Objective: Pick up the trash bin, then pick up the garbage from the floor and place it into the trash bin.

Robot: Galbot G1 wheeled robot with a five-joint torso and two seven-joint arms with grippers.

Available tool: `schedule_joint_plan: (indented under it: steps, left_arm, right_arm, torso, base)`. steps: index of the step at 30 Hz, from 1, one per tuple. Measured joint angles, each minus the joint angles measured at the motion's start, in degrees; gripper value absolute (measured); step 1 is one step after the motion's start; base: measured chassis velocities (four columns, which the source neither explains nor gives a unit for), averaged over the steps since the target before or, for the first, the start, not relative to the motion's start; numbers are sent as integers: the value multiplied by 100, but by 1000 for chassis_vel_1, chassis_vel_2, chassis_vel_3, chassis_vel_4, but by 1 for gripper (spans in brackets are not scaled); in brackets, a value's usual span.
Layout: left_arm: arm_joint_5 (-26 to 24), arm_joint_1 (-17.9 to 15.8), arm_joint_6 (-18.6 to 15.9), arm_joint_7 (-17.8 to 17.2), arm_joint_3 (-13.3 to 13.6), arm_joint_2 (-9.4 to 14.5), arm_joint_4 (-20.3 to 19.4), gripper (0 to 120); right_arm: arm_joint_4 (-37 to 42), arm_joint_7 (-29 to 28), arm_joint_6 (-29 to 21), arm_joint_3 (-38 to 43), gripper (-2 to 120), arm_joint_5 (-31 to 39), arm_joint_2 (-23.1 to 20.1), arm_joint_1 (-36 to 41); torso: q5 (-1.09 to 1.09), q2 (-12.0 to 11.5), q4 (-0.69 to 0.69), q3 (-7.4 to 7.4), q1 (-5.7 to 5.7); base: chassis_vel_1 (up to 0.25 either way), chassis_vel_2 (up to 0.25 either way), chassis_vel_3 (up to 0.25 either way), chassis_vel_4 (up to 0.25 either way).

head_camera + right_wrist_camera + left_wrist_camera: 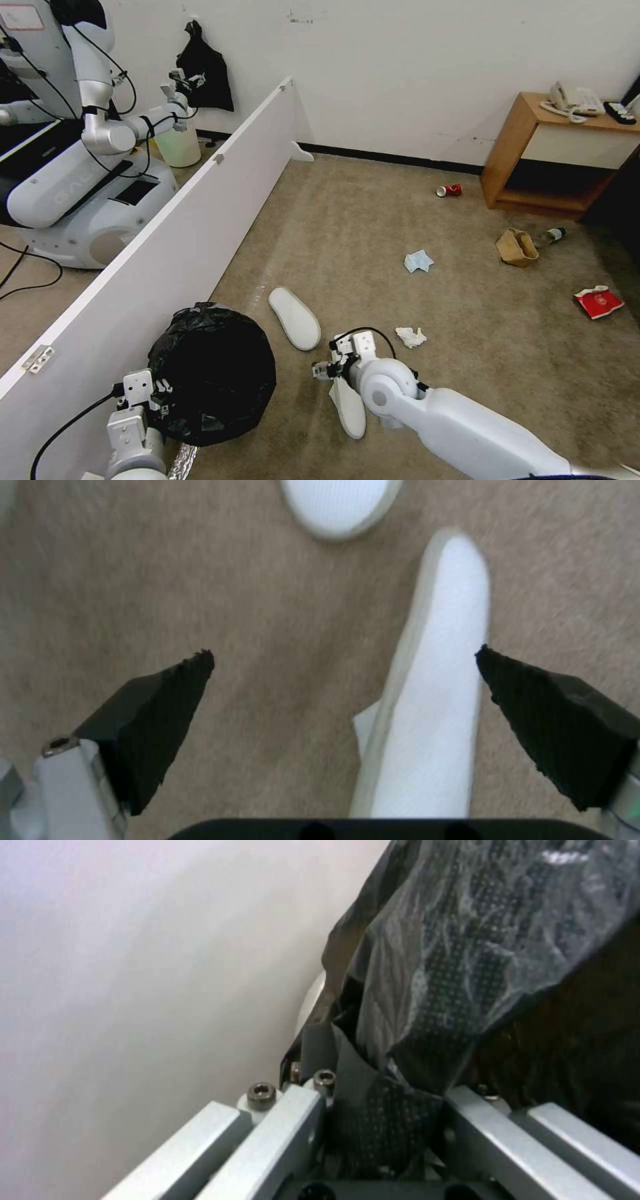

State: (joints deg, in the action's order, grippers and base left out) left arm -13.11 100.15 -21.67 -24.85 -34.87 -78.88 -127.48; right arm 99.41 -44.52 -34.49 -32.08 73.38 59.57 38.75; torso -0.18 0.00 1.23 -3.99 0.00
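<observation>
**Bin gripped at left, right gripper spread over a slipper**

Head view. We find the bin (212, 373), its black bag folded over the rim, at the lower left beside the white partition (167, 247). The left gripper (152, 399) sits at the bin's near rim. The right gripper (327, 371) is low over the carpet (373, 220), just above the toe end of one slipper (350, 407). A second slipper (294, 318) lies just beyond it, near the bin. Litter lies well apart across the floor: a tissue (411, 336) close to the right gripper, a face mask (418, 261) farther out, a paper bag (516, 247) touching a bottle (551, 235), a red packet (599, 301) at the right, and a red can (449, 191) near a wooden table (533, 160). From here we cannot judge how either gripper's fingers stand.

Left wrist view. This supplies what the head view lacks: the left gripper (393, 1120) is clamped on the bin (480, 970), with a fold of bag and rim pinched between its metal fingers (280, 1135). The bin's dark mesh wall shows through the bag, and the partition (133, 990) lies behind.

Right wrist view. Here the right gripper (343, 675) stands wide apart and holds nothing. Its black pads (160, 715) straddle bare carpet (200, 590) and the nearer slipper (433, 700), which lies lengthwise close to one pad; we cannot tell whether they touch. The rounded end of the second slipper (340, 505) lies beyond, apart from the first.
</observation>
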Motion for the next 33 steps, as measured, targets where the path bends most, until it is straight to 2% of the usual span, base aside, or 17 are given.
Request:
schedule_joint_plan:
  steps: [6,11,20,33]
  left_arm:
    - [-24,-42,10,5,-49,15,-42,1]
    - [-70,-93,30,25,-90,70,-27,1]
    - [-209,-150,54,32,-106,250,29,1]
    - [-340,-220,78,39,-107,438,107,1]
  right_arm:
    - [-292,-525,-353,-330,100,232,283,-191]
    - [-566,-694,-497,-435,100,328,406,-233]
    - [-1061,-764,-480,-375,100,275,690,-158]
    - [-1327,-779,-402,-107,100,40,753,126]
  torso:
    - [1,0,-1,0,0]
    - [1,0,1,0,0]
    - [1,0,-1,0,0]
    - [1,0,0,0,0]
  base:
    - [0,0,0,0]
    - [0,0,0,0]
    - [0,0,0,0]
    - [0,0,0,0]
